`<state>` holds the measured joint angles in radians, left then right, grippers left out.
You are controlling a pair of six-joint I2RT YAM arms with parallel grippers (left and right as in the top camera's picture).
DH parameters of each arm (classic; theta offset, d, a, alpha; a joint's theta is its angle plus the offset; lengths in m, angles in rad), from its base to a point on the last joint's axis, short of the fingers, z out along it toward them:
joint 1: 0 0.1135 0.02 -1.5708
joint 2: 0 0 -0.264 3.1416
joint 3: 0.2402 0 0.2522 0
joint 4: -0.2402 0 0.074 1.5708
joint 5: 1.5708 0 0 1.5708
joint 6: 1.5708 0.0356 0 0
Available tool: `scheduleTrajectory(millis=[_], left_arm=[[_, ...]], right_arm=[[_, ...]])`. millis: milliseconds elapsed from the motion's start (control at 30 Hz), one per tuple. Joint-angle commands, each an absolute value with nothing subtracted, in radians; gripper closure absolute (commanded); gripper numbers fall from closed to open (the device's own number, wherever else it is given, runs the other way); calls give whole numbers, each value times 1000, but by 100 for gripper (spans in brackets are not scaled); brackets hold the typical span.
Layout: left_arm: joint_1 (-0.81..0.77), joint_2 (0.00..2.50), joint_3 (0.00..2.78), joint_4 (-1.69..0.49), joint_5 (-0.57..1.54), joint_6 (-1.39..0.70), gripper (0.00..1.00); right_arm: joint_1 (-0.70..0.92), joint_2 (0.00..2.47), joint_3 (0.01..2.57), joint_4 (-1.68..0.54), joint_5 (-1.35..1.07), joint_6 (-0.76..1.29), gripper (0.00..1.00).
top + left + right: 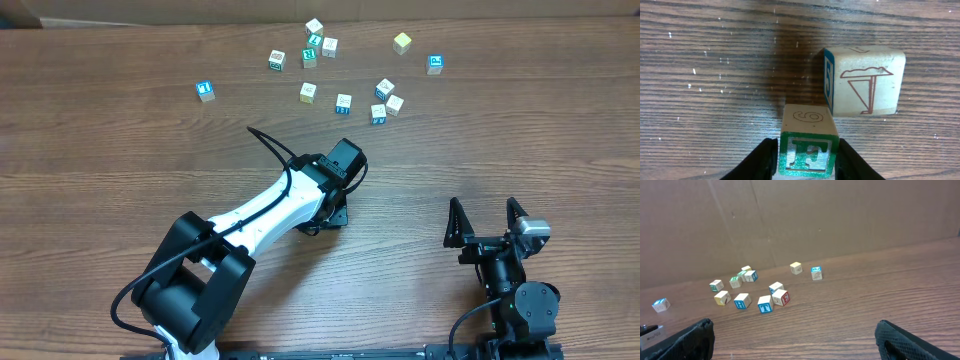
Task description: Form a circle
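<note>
One green-F block [807, 127] is pinched in the left gripper [806, 159], perhaps touching a blue-5 block [865, 82] to its upper right; the right gripper [484, 207] gapes wide.

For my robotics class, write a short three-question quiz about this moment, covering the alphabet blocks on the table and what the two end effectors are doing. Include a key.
1. True or false: the right end effector is shut on a block.
2. Which letter shows on the green-faced block held by the left end effector? A) T B) F C) H
3. Do the loose blocks at the far side of the table form a circle yet?
Key: 1 false, it is open and empty. 2 B. 3 No, they lie scattered.
</note>
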<state>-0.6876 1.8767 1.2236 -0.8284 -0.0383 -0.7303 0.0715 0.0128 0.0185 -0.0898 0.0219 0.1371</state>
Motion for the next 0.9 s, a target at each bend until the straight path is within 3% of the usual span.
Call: scheduleTrajectory(millis=[0,233,867], left_arm=[[-694,1877,1214,-825,-55,-737,64],[-694,1877,1214,-825,-55,-737,71],[-694,1877,1214,-826,-51,-741,71]], right_arm=[[66,3,8,-84,13,123,0],[66,3,8,-84,13,123,0],[66,3,8,-84,13,123,0]])
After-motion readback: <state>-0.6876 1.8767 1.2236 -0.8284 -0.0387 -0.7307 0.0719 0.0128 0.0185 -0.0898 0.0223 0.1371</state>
